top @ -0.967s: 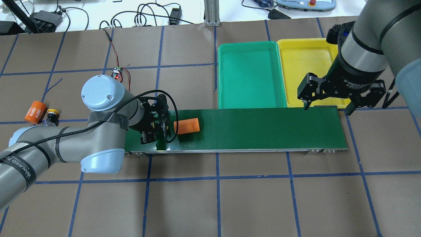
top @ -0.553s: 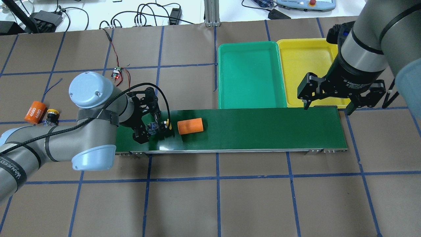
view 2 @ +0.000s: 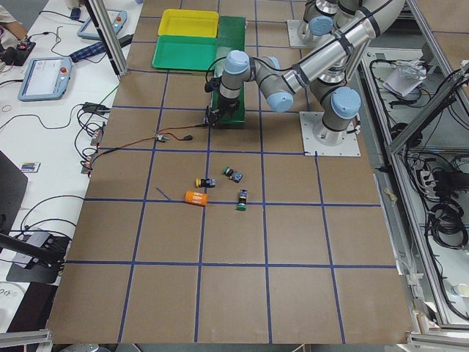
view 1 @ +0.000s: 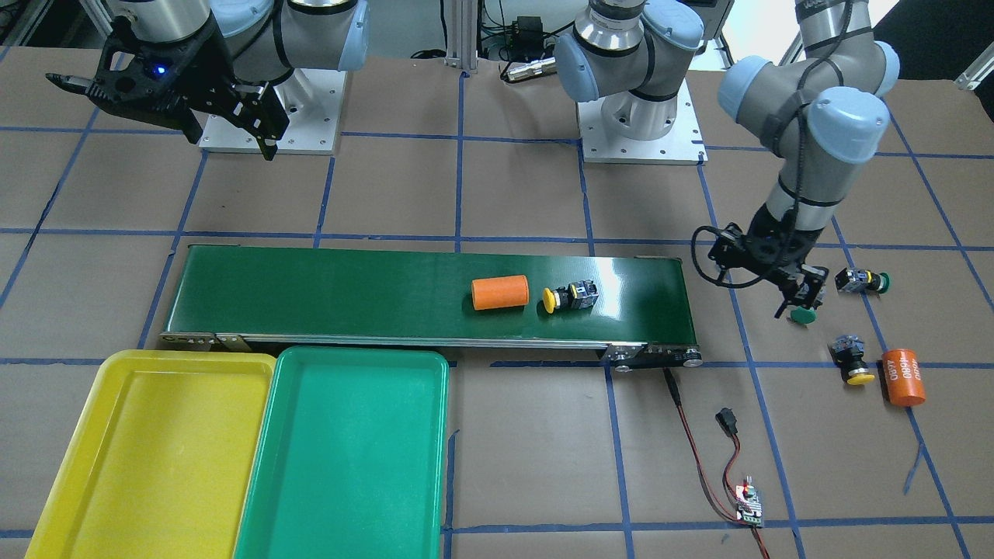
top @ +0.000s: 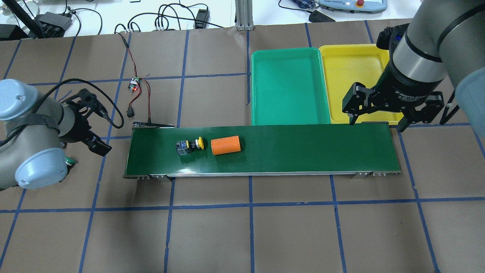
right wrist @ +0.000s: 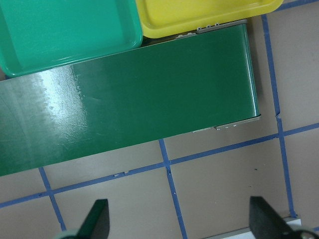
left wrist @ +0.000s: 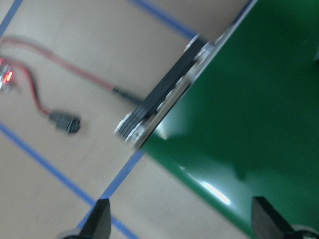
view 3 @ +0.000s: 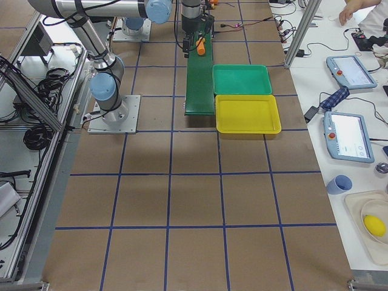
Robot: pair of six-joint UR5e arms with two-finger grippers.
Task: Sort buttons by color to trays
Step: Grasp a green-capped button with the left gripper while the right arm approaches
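Observation:
A yellow button (top: 189, 146) (view 1: 569, 296) lies on its side on the belt, free of both grippers. My left gripper (view 1: 800, 299) (left wrist: 182, 224) is open and empty, off the belt's end, over the table. A green button (view 1: 802, 314) lies right under it, and its body is partly hidden. Another green button (view 1: 862, 281) and a yellow button (view 1: 850, 359) lie on the table nearby. My right gripper (top: 379, 123) (right wrist: 180, 224) is open and empty above the belt's other end. The green tray (top: 290, 87) and yellow tray (top: 352, 76) stand side by side, both empty.
The dark-green conveyor belt (top: 303, 148) crosses the table. An orange cylinder (top: 226, 145) lies on it next to the yellow button. Another orange cylinder (view 1: 903, 376) lies on the table. A small circuit board (top: 133, 84) with red and black wires sits behind the belt's left end.
My left gripper has let go of the yellow button on the belt and drawn back to the left, off the belt. The orange cylinder has shifted right. The right arm has not moved.

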